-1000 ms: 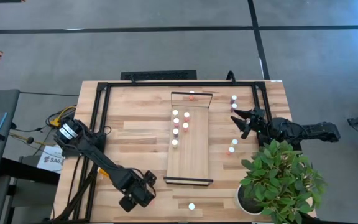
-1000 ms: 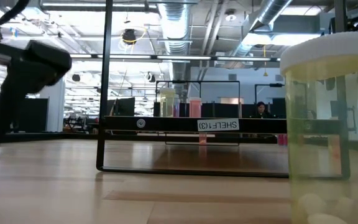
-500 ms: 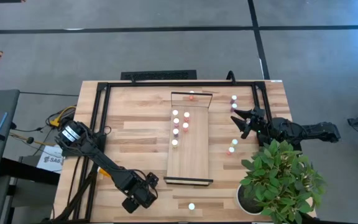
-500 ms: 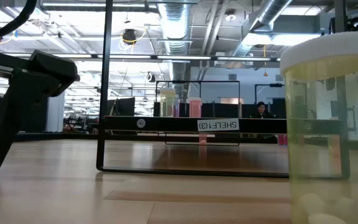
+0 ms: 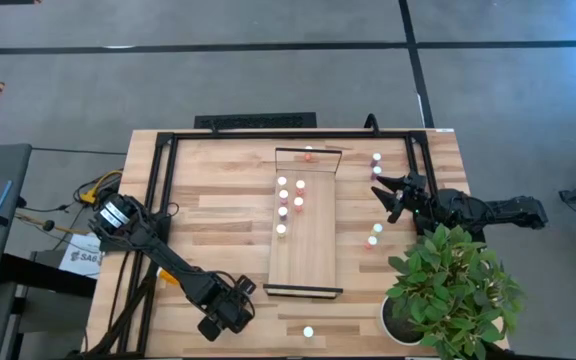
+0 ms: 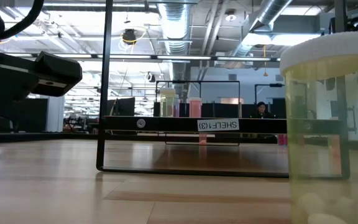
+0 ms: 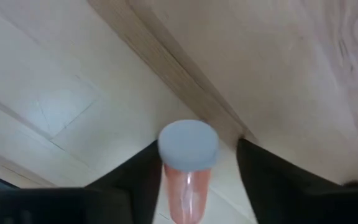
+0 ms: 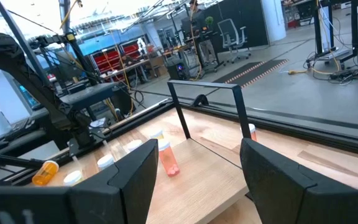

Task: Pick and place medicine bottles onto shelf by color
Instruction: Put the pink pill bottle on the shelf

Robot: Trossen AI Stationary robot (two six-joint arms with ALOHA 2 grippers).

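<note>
My left gripper (image 5: pixel 224 316) points down at the table's near-left part. In the left wrist view a small bottle (image 7: pixel 188 165) with a white cap and a reddish body stands upright on the table between its fingers, which are still apart. The gripper hides this bottle in the high view. The shelf (image 5: pixel 306 220) lies at mid-table with several white-capped bottles (image 5: pixel 282 197) standing on it. More bottles stand on the table to its right (image 5: pixel 375 234) and near the front edge (image 5: pixel 308 331). My right gripper (image 5: pixel 383 195) waits open and level at the right. My left gripper comes from above with a finger on either side of the reddish bottle's body. One finger (image 7: pixel 145 180) stands right against the body's side (image 7: pixel 169 186); whether it touches I cannot tell. The other finger (image 7: pixel 260 180) shows a strip of table between it and the bottle.
A potted plant (image 5: pixel 453 290) fills the near-right corner. A black metal frame (image 5: pixel 163 200) runs around the table's left, far and right sides. In the low view a yellowish bottle (image 6: pixel 328 124) stands very near the camera, in front of the shelf's end rail (image 6: pixel 191 124).
In the low view the left gripper's visible finger has drawn sideways, almost out of the picture's left edge, while the hand has stayed over the same near-left spot.
</note>
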